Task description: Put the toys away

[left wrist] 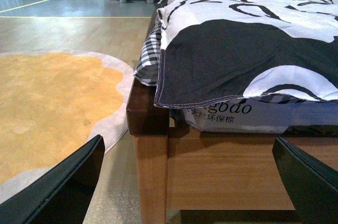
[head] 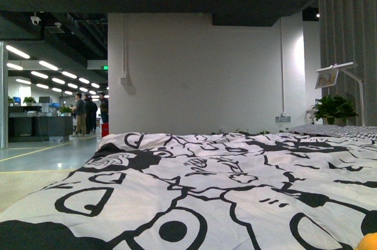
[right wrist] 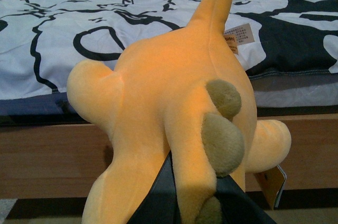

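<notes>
I saw the right gripper [right wrist: 203, 205] with its jaws clamped on the lower part of the orange-yellow plush toy [right wrist: 179, 108]. The toy was held up in front of the wooden bed frame [right wrist: 47, 155], one pointed end rising against the black-and-white duvet [right wrist: 79, 18]. In the front view only an orange sliver of the toy showed, at the lower right corner. The left gripper [left wrist: 185, 182] had its jaws spread wide with nothing between them, facing the frame's corner, near a yellow rug [left wrist: 47, 102].

orange plush [right wrist: 174, 102] w/ brown spots, beside bed [right wrist: 105, 34]
</notes>
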{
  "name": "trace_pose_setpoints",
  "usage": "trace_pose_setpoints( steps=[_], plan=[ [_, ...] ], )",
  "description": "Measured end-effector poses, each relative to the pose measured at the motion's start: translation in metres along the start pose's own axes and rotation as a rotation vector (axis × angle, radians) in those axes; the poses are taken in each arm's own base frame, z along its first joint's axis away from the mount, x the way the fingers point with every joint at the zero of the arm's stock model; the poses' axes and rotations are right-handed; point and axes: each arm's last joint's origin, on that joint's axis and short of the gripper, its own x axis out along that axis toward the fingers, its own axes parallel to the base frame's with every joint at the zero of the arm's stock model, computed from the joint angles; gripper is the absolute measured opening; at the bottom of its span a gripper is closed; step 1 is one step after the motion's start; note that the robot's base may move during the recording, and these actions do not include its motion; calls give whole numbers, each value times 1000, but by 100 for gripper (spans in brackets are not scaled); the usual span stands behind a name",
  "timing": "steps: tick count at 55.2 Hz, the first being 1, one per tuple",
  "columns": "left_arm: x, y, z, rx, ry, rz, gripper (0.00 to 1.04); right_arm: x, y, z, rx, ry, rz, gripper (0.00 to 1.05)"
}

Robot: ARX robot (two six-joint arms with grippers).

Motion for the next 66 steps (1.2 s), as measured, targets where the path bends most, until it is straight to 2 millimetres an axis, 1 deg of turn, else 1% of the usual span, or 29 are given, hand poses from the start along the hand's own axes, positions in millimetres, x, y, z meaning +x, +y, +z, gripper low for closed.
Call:
trace_pose_setpoints(
  steps=[66],
  plan=[
    [0, 0, 0, 0, 0, 0, 98, 0, 0, 0, 0, -3, 3, 6]
  ],
)
